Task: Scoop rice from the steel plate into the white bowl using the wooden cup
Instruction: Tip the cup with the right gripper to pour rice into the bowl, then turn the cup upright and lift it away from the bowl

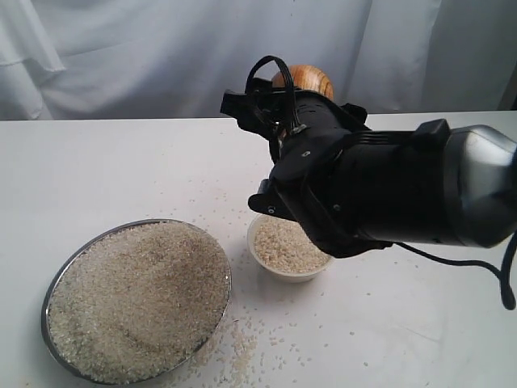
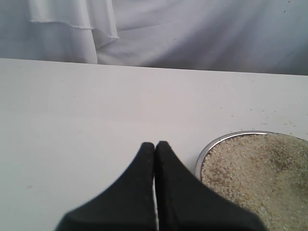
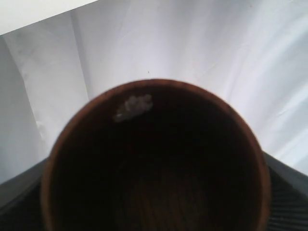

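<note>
My right gripper (image 1: 292, 101) is shut on the wooden cup (image 1: 305, 81) and holds it raised above the table, over and behind the white bowl (image 1: 279, 271). In the right wrist view the cup (image 3: 154, 159) fills the frame, dark inside, with a few grains of rice (image 3: 134, 107) stuck near its rim. The bowl holds rice (image 1: 287, 242). The steel plate (image 1: 55, 284) lies at the front left, heaped with rice (image 1: 137, 299). My left gripper (image 2: 155, 144) is shut and empty, raised well above the table; the exterior view does not show it.
Loose grains (image 1: 242, 335) are scattered on the white table (image 1: 121, 178) in front of and between the plate and the bowl. A white curtain (image 1: 121, 48) hangs behind the table. My right arm (image 1: 420, 194) reaches in from the right.
</note>
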Robot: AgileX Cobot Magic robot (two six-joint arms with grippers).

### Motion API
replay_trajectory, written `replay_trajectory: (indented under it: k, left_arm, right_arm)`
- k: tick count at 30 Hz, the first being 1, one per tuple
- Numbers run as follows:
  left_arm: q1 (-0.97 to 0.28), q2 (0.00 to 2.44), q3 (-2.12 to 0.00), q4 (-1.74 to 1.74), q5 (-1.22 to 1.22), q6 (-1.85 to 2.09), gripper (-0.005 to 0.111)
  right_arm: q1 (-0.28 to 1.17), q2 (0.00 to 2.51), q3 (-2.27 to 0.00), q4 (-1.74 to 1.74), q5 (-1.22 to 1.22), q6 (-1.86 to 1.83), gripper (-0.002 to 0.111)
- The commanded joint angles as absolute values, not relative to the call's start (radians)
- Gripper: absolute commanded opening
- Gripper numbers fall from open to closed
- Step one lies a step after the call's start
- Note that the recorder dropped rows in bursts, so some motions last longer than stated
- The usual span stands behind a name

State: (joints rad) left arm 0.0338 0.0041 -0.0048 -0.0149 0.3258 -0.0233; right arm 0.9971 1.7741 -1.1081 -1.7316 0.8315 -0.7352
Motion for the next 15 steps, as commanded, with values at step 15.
replay_trajectory:
  k: [15]
  left_arm:
    - [0.036, 0.0, 0.0, -0.016, 0.319, -0.024, 0.0]
  right_arm:
    - [0.838, 1.761, -1.113, -1.441, 0.533, -0.273, 0.0]
